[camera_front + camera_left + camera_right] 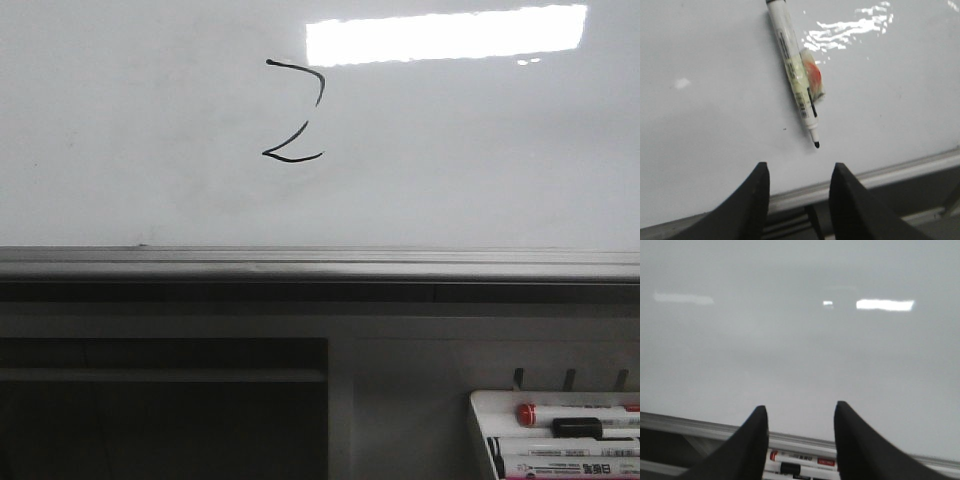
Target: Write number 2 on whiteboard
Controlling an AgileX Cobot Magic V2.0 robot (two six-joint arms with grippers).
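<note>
2 (pixel 296 112) done on whiteboard (pixel 120 130); uncapped marker (pixel 796 70) lies loose on it beyond left gripper (pixel 799 175), both grippers spread, empty; could roll, smear ink

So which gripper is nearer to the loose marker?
Left. The left gripper is open just short of the marker tip. The right gripper faces bare whiteboard; no loose marker there.

The thin black hand-drawn number 2 (pixel 295 110) lies on the large glossy white-grey whiteboard (pixel 120 150), left of centre, above the grey metal ledge (pixel 320 265). The small white marker tray (pixel 480 420) sits below the ledge, at right, holding markers (pixel 580 415).
</note>
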